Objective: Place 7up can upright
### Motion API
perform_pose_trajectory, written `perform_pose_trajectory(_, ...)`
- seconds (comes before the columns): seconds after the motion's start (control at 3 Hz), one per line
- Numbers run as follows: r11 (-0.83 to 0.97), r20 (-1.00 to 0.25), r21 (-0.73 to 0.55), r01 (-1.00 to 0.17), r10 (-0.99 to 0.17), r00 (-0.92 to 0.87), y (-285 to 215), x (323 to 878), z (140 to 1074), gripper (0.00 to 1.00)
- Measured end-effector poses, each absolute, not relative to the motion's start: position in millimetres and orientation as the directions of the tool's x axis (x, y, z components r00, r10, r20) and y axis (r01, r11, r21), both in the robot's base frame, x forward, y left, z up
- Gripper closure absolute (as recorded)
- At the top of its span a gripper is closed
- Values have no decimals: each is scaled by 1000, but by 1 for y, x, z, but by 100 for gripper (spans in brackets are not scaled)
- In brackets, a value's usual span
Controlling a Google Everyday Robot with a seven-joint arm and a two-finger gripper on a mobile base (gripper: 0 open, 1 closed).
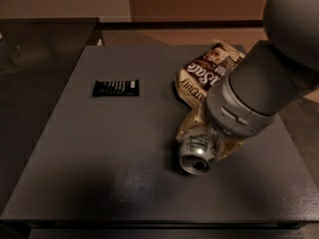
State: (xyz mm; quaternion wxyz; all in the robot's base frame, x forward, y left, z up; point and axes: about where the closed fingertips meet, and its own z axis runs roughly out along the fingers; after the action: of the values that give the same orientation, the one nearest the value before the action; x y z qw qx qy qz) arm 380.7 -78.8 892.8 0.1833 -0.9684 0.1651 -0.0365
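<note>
The 7up can (pixel 195 158) is tilted, its long axis leaning toward the camera, silver pull-tab top facing the near edge; it is low over the right half of a dark grey worktop (pixel 99 163) in a dim, tan-walled room; the hand (pixel 204 141) grips it from behind, 2 cream fingers (pixel 187 126) closed on its sides; a snack bag (pixel 202 76) lies just behind.

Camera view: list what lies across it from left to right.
Black wrapped bar → 7up can, with the gripper closed around it → grey robot arm.
</note>
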Motion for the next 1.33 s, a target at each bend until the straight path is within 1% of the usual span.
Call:
perform_pose_trajectory(0.33,-808,-13,-434,-399,-438,899,-68,384,896,100)
perform_pose_trajectory(1.0,-668,-52,-493,-558,-618,785,-51,390,905,100)
perform_pose_trajectory(1.33,-604,-95,-524,-601,-659,746,-44,389,913,100)
